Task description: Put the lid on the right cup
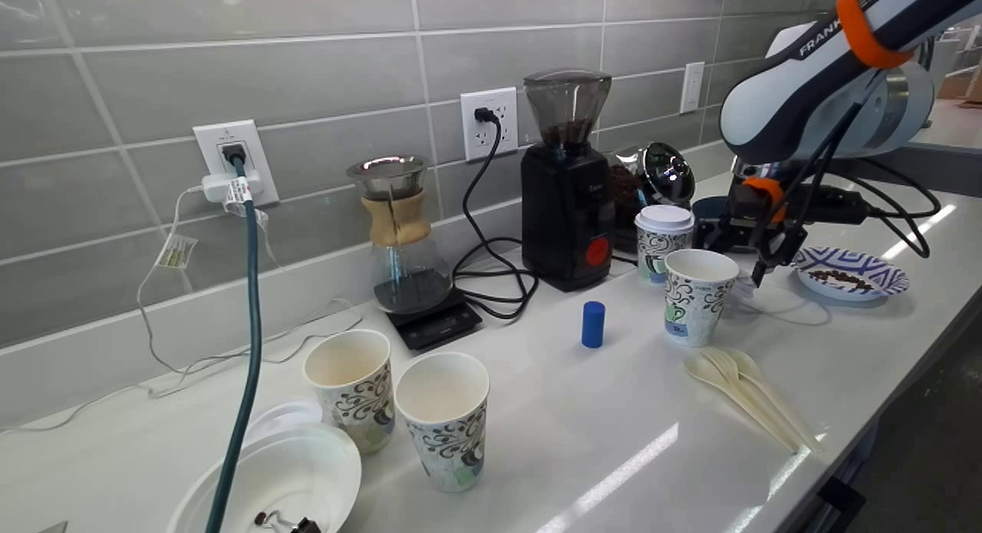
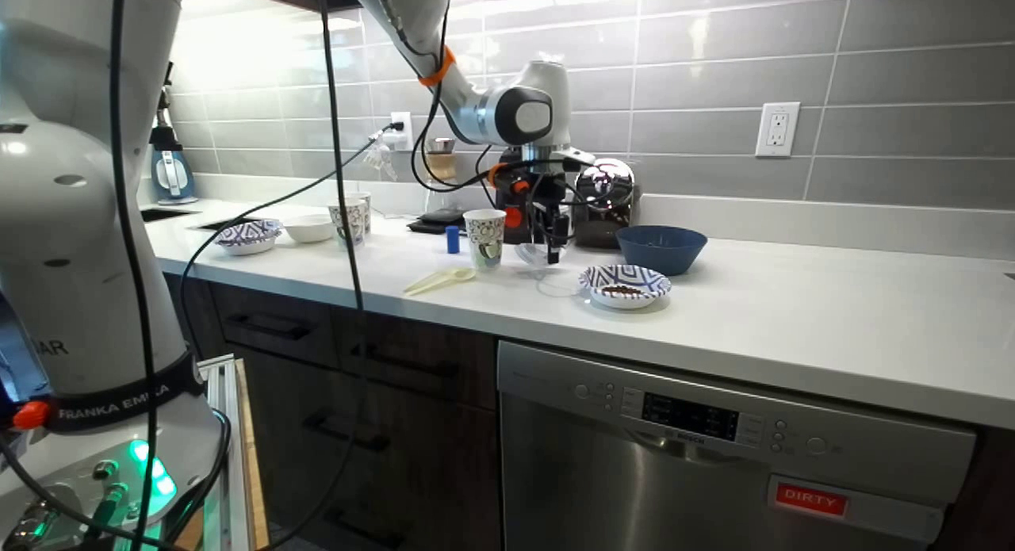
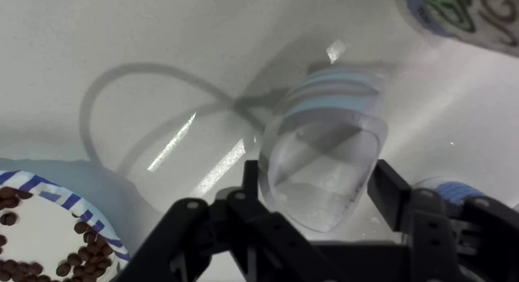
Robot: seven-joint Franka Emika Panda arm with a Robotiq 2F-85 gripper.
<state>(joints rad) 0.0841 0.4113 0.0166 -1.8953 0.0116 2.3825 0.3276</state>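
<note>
pinching one clear container (image 3: 326, 152), the hand (image 3: 316, 172) hangs near two paper cups (image 1: 698, 303), one wearing a lid (image 1: 664, 217).

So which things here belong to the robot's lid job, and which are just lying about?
Part of the job:
gripper
clear plastic piece in its grip, apparently the lid
nearest open paper cup, probably the target

Lying about:
coffee grinder
blue cylinder
pale cutlery
nearest patterned bowl
dark blue bowl

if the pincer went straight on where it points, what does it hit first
Probably the white countertop: the pincer points down at it. The clear plastic piece between its jaws might touch first; any gap is hard to judge.
</note>
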